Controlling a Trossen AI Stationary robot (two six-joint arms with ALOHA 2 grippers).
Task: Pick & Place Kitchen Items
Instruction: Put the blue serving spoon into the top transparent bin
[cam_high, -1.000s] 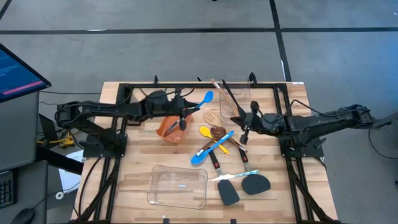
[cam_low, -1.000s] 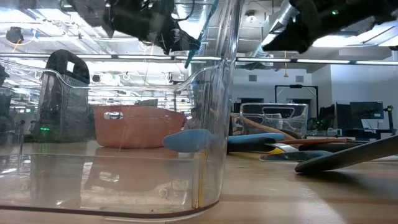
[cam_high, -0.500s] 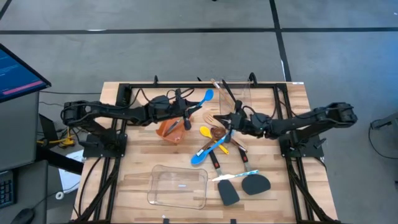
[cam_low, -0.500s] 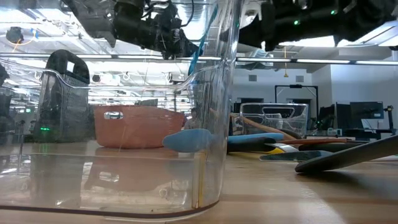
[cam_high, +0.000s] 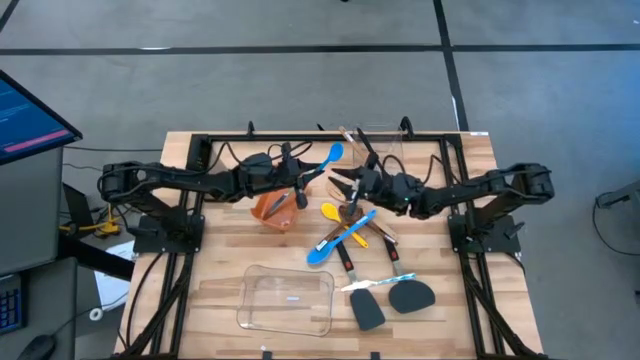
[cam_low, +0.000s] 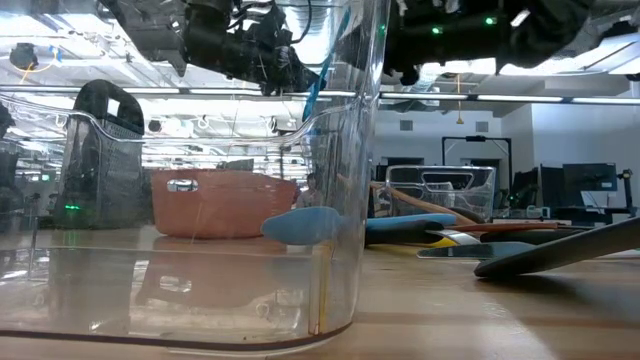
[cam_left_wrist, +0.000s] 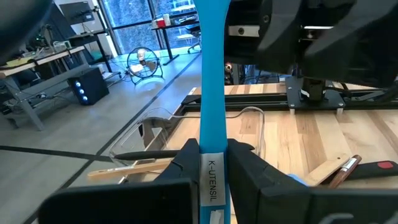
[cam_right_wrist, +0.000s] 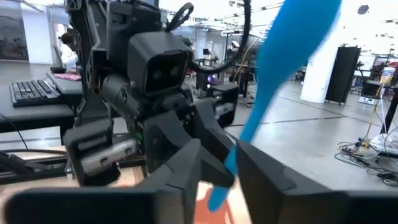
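Spoons blue, two: one (cam_high: 327, 161) in left gripper (cam_high: 300, 180) jaws, one (cam_high: 340, 238) on table.

table (cam_high: 470, 290): matt planked wood; blue spoon (cam_left_wrist: 210, 93): smooth plastic | container (cam_high: 290, 300): clear glossy plastic | bin (cam_high: 270, 208): orange plastic

Wooden table (cam_high: 230, 255) in the middle of the high view, orange bin (cam_high: 272, 209) at centre left, clear tub (cam_high: 287, 300) near the bottom edge, another clear tub (cam_high: 385, 150) up top, pile of spoons (cam_high: 345, 228) in the centre, two black spatulas (cam_high: 392, 300) lower right
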